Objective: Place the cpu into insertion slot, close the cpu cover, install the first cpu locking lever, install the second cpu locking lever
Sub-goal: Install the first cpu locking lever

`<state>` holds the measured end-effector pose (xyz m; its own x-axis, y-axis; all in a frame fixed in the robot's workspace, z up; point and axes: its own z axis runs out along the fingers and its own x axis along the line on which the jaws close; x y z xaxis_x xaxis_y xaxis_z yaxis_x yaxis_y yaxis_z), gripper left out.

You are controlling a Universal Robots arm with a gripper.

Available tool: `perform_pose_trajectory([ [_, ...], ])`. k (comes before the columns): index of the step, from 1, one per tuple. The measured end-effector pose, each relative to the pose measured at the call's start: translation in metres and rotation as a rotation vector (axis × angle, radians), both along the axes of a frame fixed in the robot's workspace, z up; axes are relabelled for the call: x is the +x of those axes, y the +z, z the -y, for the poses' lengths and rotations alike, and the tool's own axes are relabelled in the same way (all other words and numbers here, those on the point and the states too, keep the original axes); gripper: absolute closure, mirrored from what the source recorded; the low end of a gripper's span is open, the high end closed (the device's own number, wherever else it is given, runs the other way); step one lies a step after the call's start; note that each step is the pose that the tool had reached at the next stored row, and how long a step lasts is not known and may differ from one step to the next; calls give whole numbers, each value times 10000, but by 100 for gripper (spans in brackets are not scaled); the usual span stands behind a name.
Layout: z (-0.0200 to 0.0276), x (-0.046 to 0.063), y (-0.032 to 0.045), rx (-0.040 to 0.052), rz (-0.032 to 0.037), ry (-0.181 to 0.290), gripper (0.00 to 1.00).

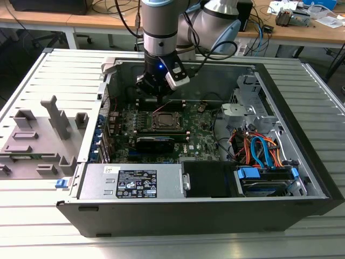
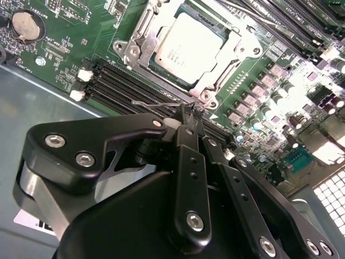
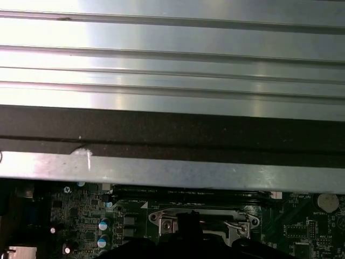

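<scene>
Looking at the second wrist view: the hand [image 2: 191, 116] sits low in the frame, its fingertips drawn shut near a thin wire lever [image 2: 156, 103] just beside the socket. The cpu [image 2: 188, 46] lies up-frame of the fingertips, seated in its slot, with the cpu cover [image 2: 141, 40] framing it. The lever runs across the frame, along the socket's near edge.

Even overhead light in the exterior view, though the open case [image 1: 302, 102] sits shadowed inside. In the second wrist view, hard glare blows out spots of the motherboard [image 2: 302, 97] while the near black claw [image 2: 190, 116] stays sharp. In the first wrist view, ribbed metal panel [image 3: 172, 75] gleams almost white.
</scene>
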<state>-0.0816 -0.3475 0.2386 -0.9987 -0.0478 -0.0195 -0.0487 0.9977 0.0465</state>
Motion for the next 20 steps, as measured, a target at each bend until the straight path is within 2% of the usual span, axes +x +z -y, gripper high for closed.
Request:
perform_pose_trajectory([
  [8, -2, 21, -18, 0, 1, 0, 89],
  [14, -47, 22, -34, -7, -1, 23, 89],
  [20, -58, 22, -67, -20, 0, 75, 89],
])
